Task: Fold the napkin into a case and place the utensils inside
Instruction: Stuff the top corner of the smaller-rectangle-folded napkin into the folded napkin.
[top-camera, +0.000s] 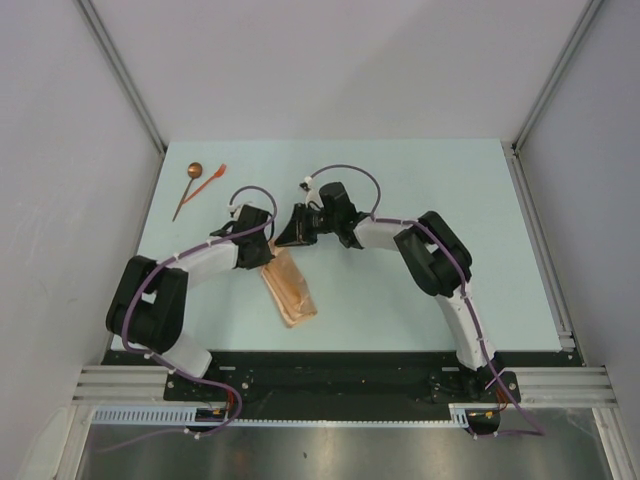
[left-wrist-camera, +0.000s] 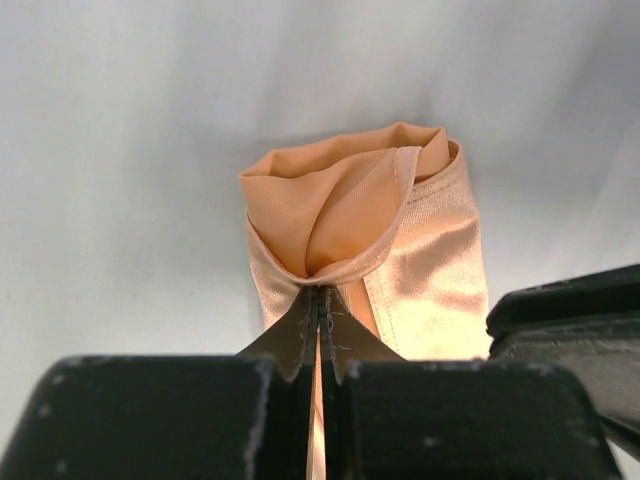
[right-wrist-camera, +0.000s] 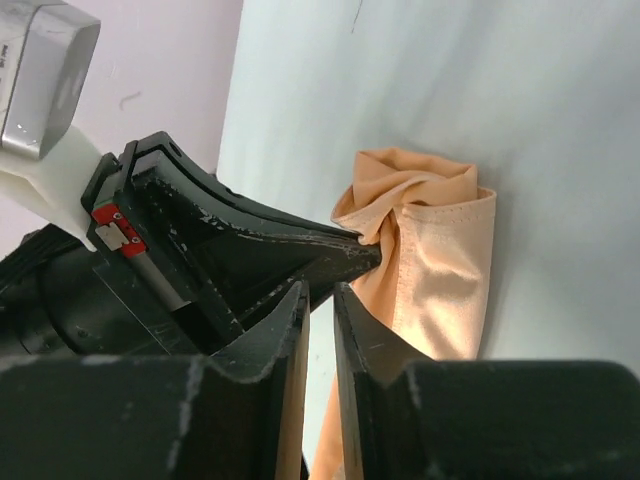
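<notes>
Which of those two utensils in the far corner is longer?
The thin dark-handled spoon with the round coppery bowl; the orange-red fork lying just right of it is clearly shorter.

left claw (top-camera: 264, 256) hides the case's (top-camera: 290, 290) far end.

The top view looks steeply down from above and behind the arms (top-camera: 200, 262). It takes in the whole table (top-camera: 420, 190), with the bases along the bottom edge. The left wrist view sits very close behind its own fingers (left-wrist-camera: 295, 335) and faces the folded napkin (left-wrist-camera: 430, 270) at centre. The right wrist view, equally close, faces that same napkin end (right-wrist-camera: 440, 260) from the side, with the left gripper (right-wrist-camera: 355, 250) at centre left.
</notes>
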